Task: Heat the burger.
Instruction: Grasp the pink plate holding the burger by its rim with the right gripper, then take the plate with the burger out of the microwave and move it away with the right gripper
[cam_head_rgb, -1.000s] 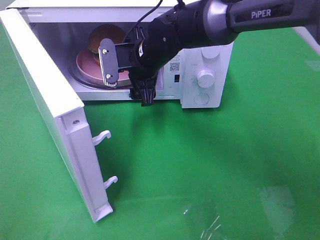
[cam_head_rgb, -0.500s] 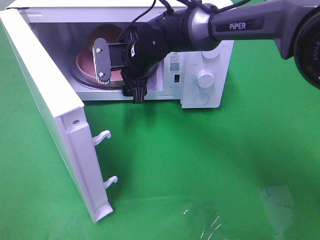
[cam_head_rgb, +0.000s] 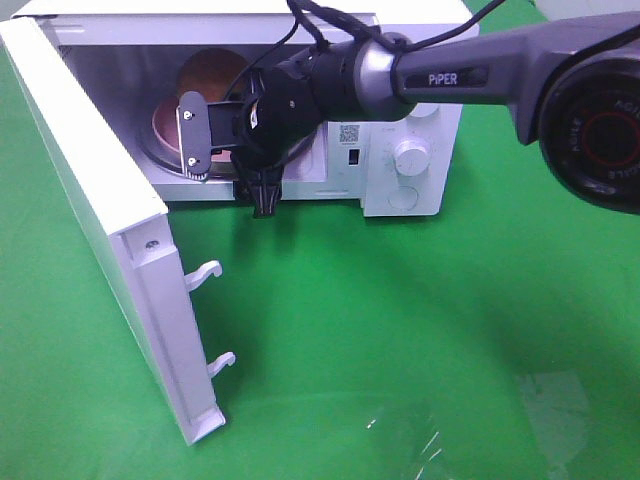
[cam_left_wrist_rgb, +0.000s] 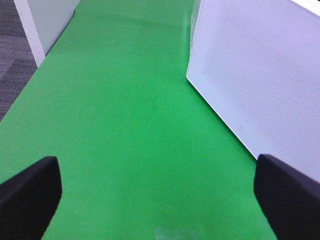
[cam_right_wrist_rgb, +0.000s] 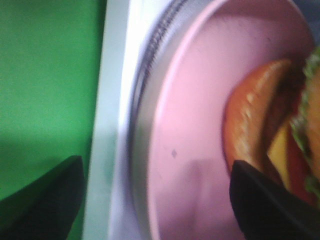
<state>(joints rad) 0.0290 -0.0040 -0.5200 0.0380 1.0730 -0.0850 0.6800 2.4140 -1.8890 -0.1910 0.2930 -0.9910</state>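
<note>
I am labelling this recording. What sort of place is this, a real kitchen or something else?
Most likely a robot test bench, not a real kitchen: a microwave holding the burger stands on a plain green cloth, and grey carpet shows beside it.

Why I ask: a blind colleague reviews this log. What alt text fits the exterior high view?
The right arm's tool reaches into an open white microwave, toward a burger on a pink plate. The door stands swung wide over a green tabletop.
</note>
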